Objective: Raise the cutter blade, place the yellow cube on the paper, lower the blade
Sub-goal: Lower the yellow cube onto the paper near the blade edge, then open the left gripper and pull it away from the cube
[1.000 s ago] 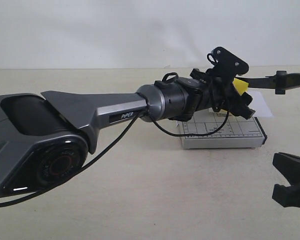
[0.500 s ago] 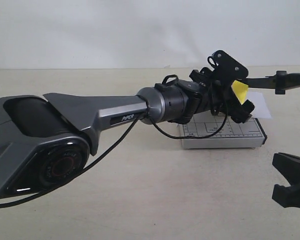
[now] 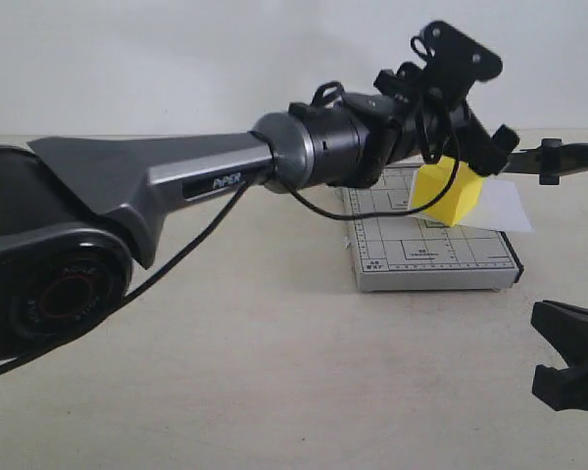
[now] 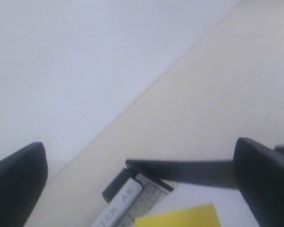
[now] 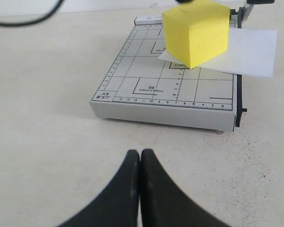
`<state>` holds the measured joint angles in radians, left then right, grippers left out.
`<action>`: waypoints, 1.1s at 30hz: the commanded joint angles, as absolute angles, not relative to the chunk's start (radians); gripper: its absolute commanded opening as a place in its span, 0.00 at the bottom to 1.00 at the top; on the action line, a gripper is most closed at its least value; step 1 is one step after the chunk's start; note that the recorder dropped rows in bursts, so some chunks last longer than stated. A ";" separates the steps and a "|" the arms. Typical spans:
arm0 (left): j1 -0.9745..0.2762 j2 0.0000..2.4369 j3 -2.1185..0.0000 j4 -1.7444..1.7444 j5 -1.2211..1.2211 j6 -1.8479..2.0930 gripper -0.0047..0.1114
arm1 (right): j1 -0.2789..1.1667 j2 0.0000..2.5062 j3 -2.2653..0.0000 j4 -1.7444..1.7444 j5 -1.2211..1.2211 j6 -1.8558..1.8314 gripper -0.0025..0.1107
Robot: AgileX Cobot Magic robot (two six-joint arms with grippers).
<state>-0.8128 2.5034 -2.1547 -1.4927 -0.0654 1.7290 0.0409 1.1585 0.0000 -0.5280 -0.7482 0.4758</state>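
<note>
One yellow cube [image 5: 196, 30] rests on one paper [image 5: 253, 52] (blade [image 3: 568, 155] raised); left fingers [image 4: 262, 182] spread wide, right fingers [image 5: 125, 194] pressed together, both empty.

L arm [image 3: 176, 176] spans the table [image 3: 274, 392] from the left, so we find that side & the air over the trimmer [image 3: 421, 257] blocked. L gripper [image 4: 137, 156], fingers wide apart, hangs just over the cube [image 3: 449, 193]. Blade [image 3: 568, 157] is up, sticking out right: bars that edge. Front of trimmer open; R gripper [image 5: 140, 158], fingers pressed together, faces it w/ nothing between.
</note>
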 commanded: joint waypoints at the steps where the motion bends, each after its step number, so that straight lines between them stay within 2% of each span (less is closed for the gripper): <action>1: -0.815 2.431 -2.153 -1.567 -0.086 1.725 0.99 | 0.040 1.159 -0.003 -0.536 -0.769 0.475 0.02; 7: -0.815 2.336 -2.108 -1.719 -0.223 1.736 0.99 | 0.040 1.159 -0.003 -0.536 -0.781 0.475 0.02; 9: -0.815 2.307 -2.082 -1.744 -0.299 1.785 0.94 | 0.040 1.159 -0.003 -0.536 -0.781 0.475 0.02; 12: -0.837 2.271 -2.036 -1.744 -0.444 1.800 0.74 | 0.040 1.159 -0.003 -0.536 -0.781 0.475 0.02; 14: -0.856 2.253 -2.009 -1.744 -0.498 1.844 0.54 | 0.040 1.159 -0.003 -0.536 -0.781 0.475 0.02; 19: -0.903 2.239 -1.983 -1.744 -0.488 1.992 0.12 | 0.040 1.159 -0.003 -0.536 -0.781 0.468 0.02; 20: -0.908 2.239 -1.983 -1.744 -0.463 2.014 0.08 | 0.040 1.159 -0.003 -0.536 -0.781 0.462 0.02; 27: -0.919 2.239 -1.959 -1.744 -0.006 2.031 0.08 | 0.040 1.159 -0.003 -0.536 -0.781 0.462 0.02; 33: -0.919 2.232 -1.818 -1.744 0.220 1.888 0.08 | 0.040 1.159 -0.003 -0.536 -0.776 0.461 0.02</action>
<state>-0.9143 2.2453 -1.8942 -1.7460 0.1225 1.9658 0.0409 1.1585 0.0000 -0.5318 -0.7725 0.4725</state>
